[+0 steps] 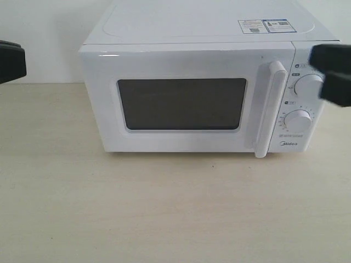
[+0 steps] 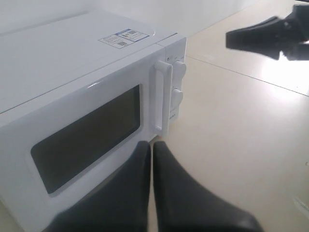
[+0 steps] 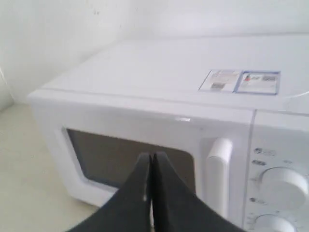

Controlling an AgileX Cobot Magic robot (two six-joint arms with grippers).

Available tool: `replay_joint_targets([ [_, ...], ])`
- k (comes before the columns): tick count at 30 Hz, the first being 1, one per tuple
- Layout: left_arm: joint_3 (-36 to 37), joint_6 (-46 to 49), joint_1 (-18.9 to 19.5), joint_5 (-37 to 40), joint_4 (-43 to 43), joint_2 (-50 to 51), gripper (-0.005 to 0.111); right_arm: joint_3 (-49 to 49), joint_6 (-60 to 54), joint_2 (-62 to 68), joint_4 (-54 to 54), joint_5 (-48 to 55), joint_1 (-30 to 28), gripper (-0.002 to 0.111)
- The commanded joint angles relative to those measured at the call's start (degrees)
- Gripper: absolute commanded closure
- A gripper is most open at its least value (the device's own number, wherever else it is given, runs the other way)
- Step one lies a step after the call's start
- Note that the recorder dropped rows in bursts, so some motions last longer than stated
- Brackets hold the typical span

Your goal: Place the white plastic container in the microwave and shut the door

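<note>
- The microwave point(image 1: 192, 82) sits square on the surface point(image 1: 164, 213), front face toward me.
- The door point(image 1: 181, 104) is shut flush with the frame, with no gap at the handle side.
- The white plastic container is not in view from any camera. It's not on the surface in front and not in either gripper. The door window is dark, so I can't tell if it's inside.
- Left gripper point(image 2: 152, 144): fingers pressed together, holding nothing. It hangs off the microwave's left front corner, about level with the top edge and clear of the casing.
- Right gripper point(image 3: 151, 155): fingers together, also empty. It's up in front of the control panel near the upper knob point(image 1: 308, 86). It looks clear of the panel, but contact is hard to rule out from here.
- Key relation: the handle point(image 1: 272, 109) is a long vertical bar on the door's right edge, just beside the knobs. The right gripper is near it, slightly to the outside. The left gripper is well apart from it, across the whole door width.
- My read:
  - If the container is already inside, the task looks done.
  - If not, the door has to open first. The right arm is the obvious one for that, and its fingers must spread before it can hook the handle across its long axis.
- Risk: it could clip a knob on the way in.
</note>
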Motion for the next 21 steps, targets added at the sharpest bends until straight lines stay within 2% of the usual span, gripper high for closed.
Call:
replay_joint_targets([
  [1,0.5,-0.5,-0.2,0.0,-0.4,-0.3,0.103,0.2,-1.0,-9.7,-0.2,7.8,-8.4,0.109],
  [8,0.5,-0.5,-0.2,0.0,-0.4,-0.3,0.103,0.2,-1.2,-21.8,-0.2,15.0,-16.2,0.109],
  [21,0.5,-0.5,-0.2,0.0,-0.4,-0.3,0.103,0.2,-1.3,-36.4,-2.6,20.6,-20.5,0.109],
])
